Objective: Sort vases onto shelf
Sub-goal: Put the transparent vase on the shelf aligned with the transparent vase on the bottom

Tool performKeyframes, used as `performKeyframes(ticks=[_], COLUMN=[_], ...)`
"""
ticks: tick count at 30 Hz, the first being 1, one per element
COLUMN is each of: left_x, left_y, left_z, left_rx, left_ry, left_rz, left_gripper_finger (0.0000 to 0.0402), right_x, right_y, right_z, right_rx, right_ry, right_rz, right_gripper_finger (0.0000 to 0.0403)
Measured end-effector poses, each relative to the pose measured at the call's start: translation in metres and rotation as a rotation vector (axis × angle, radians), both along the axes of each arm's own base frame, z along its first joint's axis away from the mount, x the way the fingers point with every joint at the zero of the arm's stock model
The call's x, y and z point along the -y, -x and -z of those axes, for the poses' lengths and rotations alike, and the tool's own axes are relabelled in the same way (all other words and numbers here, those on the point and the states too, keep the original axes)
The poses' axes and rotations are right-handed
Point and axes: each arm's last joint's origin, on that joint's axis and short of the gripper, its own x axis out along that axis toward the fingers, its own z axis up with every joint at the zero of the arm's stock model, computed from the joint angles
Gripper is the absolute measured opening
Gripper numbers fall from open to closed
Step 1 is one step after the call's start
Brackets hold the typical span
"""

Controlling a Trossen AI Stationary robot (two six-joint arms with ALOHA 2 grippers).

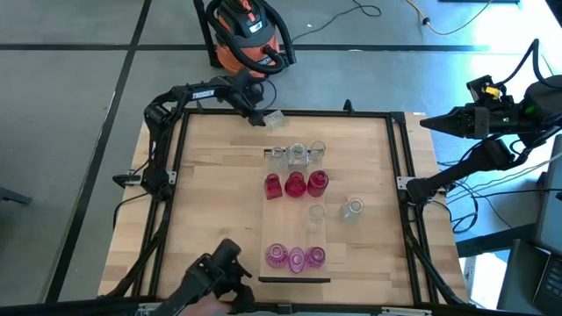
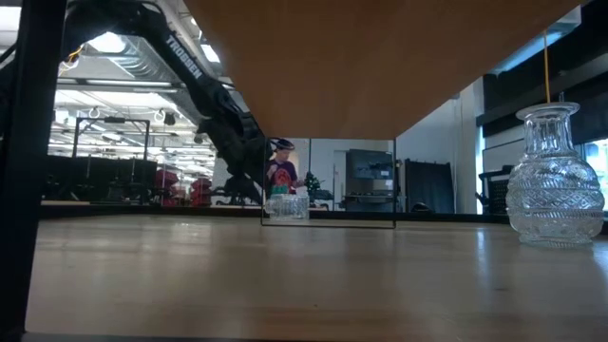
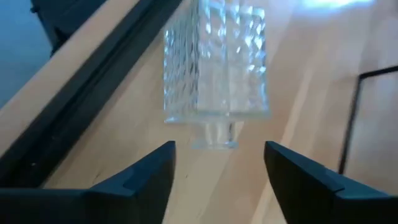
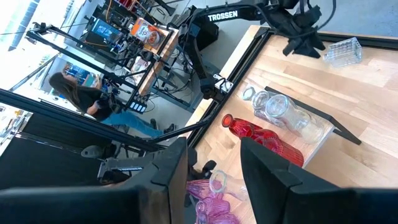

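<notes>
At twelve o'clock on the table, a clear vase (image 1: 273, 117) lies on its side, off the shelf (image 1: 295, 219). The left gripper (image 1: 256, 115) is spread, grasping nothing. The vase would not roll if nudged. The right gripper (image 4: 214, 165) is parked, empty.

The left arm reaches across the far-left corner of the table, its elbow folded near the left edge and its wrist angled toward the table's far side. The left gripper (image 1: 261, 115) hangs low over the tabletop, its two dark fingers (image 3: 140, 177) spread well apart with nothing between them. The right arm is drawn back off the table's right side, raised above the floor, the right gripper (image 1: 428, 122) pointing inward, its fingers (image 4: 171, 168) parted and empty.
</notes>
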Motion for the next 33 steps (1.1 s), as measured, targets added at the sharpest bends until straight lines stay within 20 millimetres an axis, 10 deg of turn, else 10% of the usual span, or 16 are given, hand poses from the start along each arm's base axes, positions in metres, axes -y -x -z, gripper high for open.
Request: performKeyframes(ticks=[9, 33], left_x=[0.005, 0.011], left_y=[-0.006, -0.02], left_z=[0.004, 0.003], left_rx=[-0.036, -0.054], left_ry=[-0.017, -0.083], left_rz=[0.017, 0.031], left_gripper_finger=[0.0304, 0.028], right_x=[0.0, 0.0], right_y=[0.0, 0.0], right_z=[0.0, 0.0], right_rx=[0.0, 0.0], right_ry=[0.0, 0.0], right_rz=[0.0, 0.0], right_gripper_finger=[0.0131, 0.0131])
